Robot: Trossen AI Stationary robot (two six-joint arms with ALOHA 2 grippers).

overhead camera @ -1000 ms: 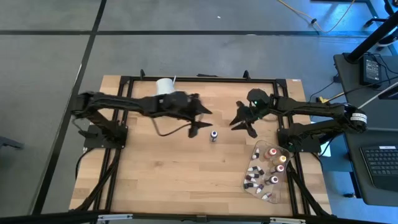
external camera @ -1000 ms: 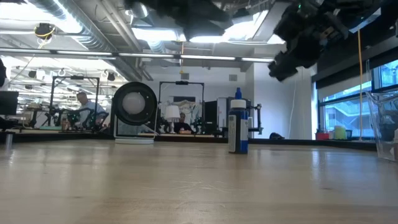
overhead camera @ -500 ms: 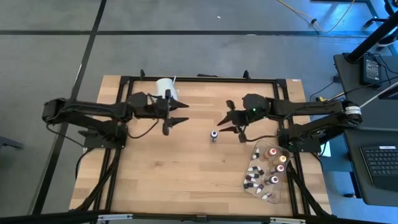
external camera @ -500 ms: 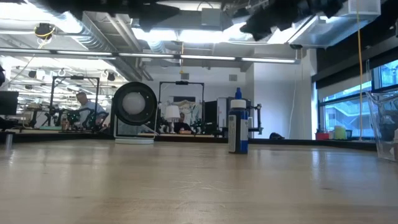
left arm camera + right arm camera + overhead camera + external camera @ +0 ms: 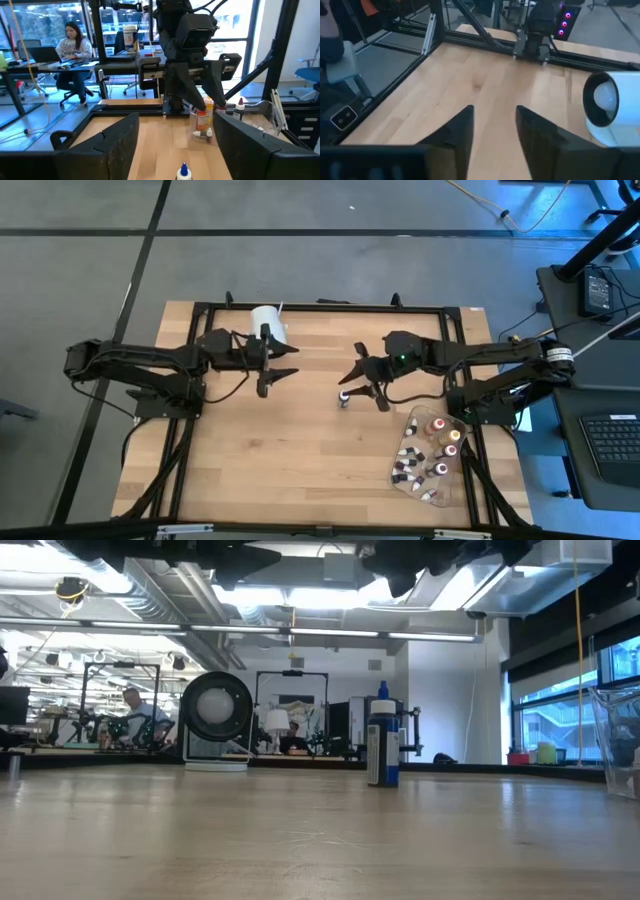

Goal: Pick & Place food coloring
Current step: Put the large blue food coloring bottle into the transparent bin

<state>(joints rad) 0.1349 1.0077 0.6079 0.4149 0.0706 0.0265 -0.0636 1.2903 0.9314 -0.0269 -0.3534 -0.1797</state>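
One small bottle of food coloring (image 5: 345, 398), white with a blue cap (image 5: 183, 171), stands upright on its base on the wood in the middle of the table (image 5: 290, 460); the low view shows the bottle (image 5: 381, 745) standing alone. My right gripper (image 5: 362, 392) hovers open just right of and above it, with nothing between its fingers (image 5: 465, 125). My left gripper (image 5: 283, 366) is held open and level, left of the bottle and pointing toward it. Several more food coloring bottles (image 5: 428, 452) lie and stand in a clear tray at the near right.
A large white cylinder (image 5: 266, 320) stands at the far edge behind my left gripper, and the right wrist view shows the cylinder (image 5: 612, 107) too. The black frame rail (image 5: 320, 307) runs along the table's far side. People sit at desks beyond the table (image 5: 74, 47).
My left gripper has drawn back toward the table's left edge, away from the bottle, and has levelled out. My right gripper has risen to the top edge of the low view and swung left toward the bottle. The bottle has stayed upright where it was.
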